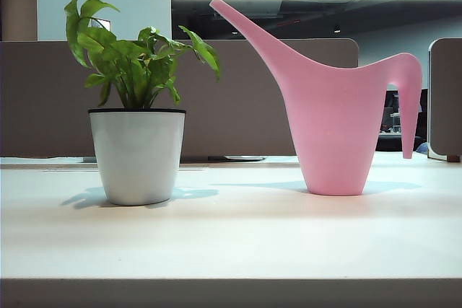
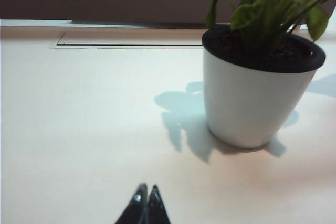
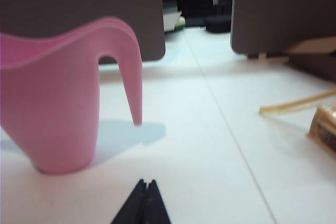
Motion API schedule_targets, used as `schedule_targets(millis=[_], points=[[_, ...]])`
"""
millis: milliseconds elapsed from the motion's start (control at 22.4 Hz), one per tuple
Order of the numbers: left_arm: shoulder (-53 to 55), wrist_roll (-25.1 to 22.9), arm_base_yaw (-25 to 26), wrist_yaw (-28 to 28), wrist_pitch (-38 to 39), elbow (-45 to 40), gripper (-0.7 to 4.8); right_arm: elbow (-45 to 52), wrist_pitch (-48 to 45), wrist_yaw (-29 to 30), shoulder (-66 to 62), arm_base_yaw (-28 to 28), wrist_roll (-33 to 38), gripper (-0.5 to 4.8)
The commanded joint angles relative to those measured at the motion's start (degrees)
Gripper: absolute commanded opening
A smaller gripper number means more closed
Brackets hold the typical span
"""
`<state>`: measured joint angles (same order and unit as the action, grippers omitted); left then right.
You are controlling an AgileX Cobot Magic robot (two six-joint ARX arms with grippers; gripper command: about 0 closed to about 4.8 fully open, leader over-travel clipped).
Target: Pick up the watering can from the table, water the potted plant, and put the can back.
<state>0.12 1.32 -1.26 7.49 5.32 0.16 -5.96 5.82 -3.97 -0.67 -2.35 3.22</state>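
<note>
Both grippers, left gripper (image 2: 144, 203) and right gripper (image 3: 145, 199), sit pressed together and empty; watering can (image 1: 333, 117) stands right of centre beside potted plant (image 1: 137, 106) on table (image 1: 231, 243), apparently back in place.

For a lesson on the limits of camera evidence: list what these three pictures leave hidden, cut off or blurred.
- Exterior view: neither arm appears; whether the watering can holds water is hidden by its opaque wall.
- Left wrist view: the potted plant loses its leaf tops at the frame edge; of the shut left gripper only the tips show.
- Right wrist view: the can's spout is cut off; the yellowish things at the edge are blurred; the right gripper is shut.
</note>
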Motion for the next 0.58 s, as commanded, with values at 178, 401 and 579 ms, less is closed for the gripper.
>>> schedule_targets(millis=[178,401,579], points=[[0.15,-4.33,0.07,0.07,2.14,0.22,-0.05,2.73,-1.44,6.47,0.70,0.09,-0.37,-0.06],[0.04,-4.31,0.09,-1.33,-2.58,0.22,-0.05,5.88,-0.72,9.35,0.63,0.09,-2.27,-0.06],[0.04,-4.31,0.09,-1.22,-3.08,0.24,-0.05,5.88,-2.60,12.31,0.68,0.04,0.02,-0.04]])
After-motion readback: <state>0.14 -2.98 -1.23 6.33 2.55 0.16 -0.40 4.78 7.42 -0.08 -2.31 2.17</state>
